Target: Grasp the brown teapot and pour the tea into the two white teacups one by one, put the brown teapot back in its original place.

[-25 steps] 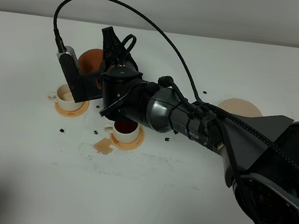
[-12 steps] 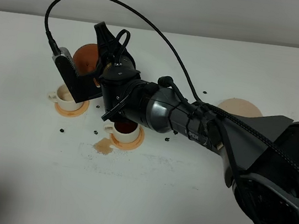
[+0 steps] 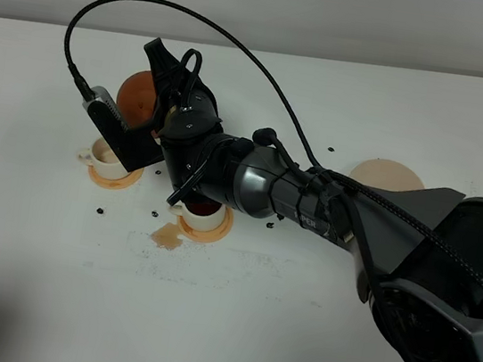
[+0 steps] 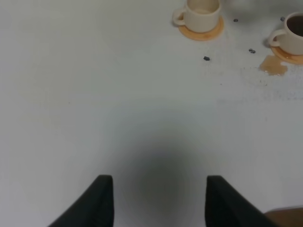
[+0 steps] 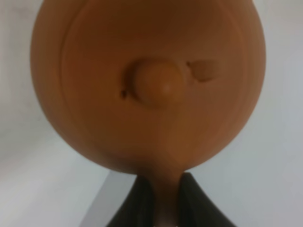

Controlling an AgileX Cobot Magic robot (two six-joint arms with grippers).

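One near cup [image 3: 203,220] already shows dark tea. The far cup [image 3: 103,155] looks pale inside, so by my reading it is the one left to fill. Each stands on an orange coaster [image 3: 114,178], and a small tea spill [image 3: 164,236] lies on the counter [image 3: 248,326] just beside the near one.

The right pincer [image 5: 161,198] is clamped tight on the handle [image 5: 162,187] of the teapot [image 3: 137,92], which hangs in the air, off its beige coaster [image 3: 387,174]. That coaster lies well apart, on the other side of the arm. From the high camera the pot sits just beyond the far cup and above it. Its lid [image 5: 158,82] faces the wrist camera, and the handle-to-spout line runs straight away from the pincer. The spout itself is hidden, so I cannot tell whether it is over the cup's mouth or tipped.

The left pincer [image 4: 161,203] hangs spread and empty over bare counter, far from both cups. The pour belongs to the right arm.
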